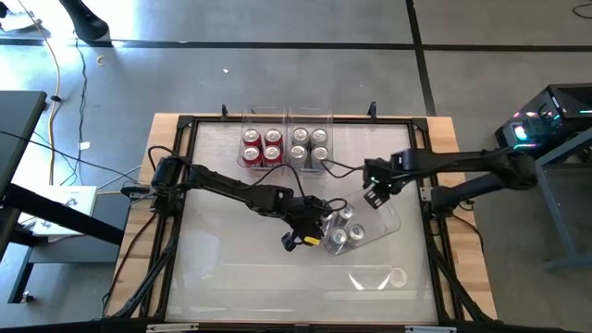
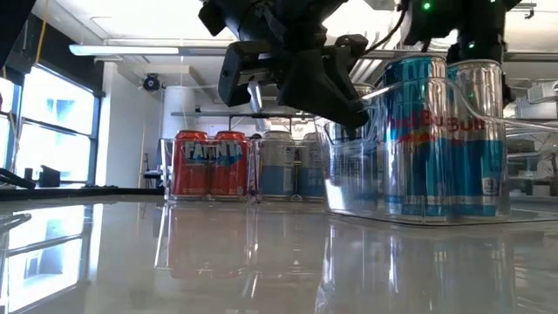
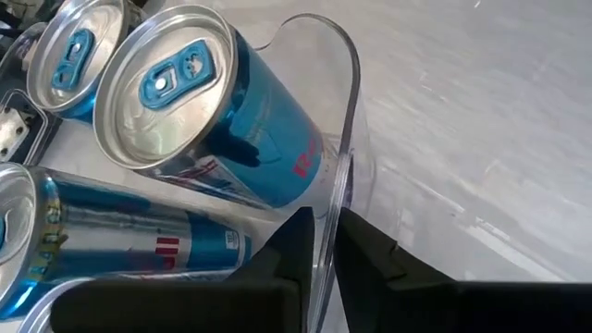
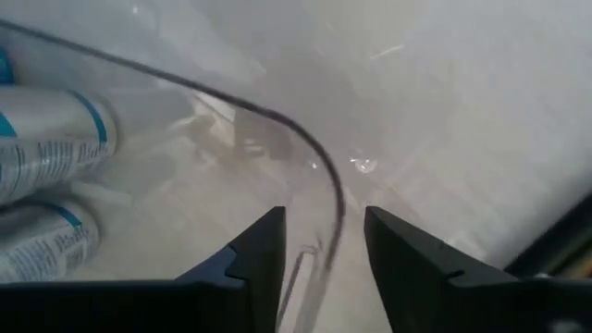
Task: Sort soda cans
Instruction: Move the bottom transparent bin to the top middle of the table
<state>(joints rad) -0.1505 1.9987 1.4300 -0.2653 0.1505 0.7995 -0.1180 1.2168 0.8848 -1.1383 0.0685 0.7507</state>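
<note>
Blue-and-silver soda cans point(image 3: 213, 111) stand in a clear bin point(image 3: 347, 139), its rim pinched by left tool point(image 3: 326, 242); right tool point(image 4: 324, 242) straddles it, narrow.

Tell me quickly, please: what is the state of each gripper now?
Left gripper: shut on the rim of the clear bin with the blue cans.
Right gripper: open, astride the same bin's rim.

Two dark jointed arms, black cables trailing off their bases; left gripper point(image 1: 310, 231) shows a yellow patch, and its fingers point(image 3: 287, 254) are matte black wedges
</note>
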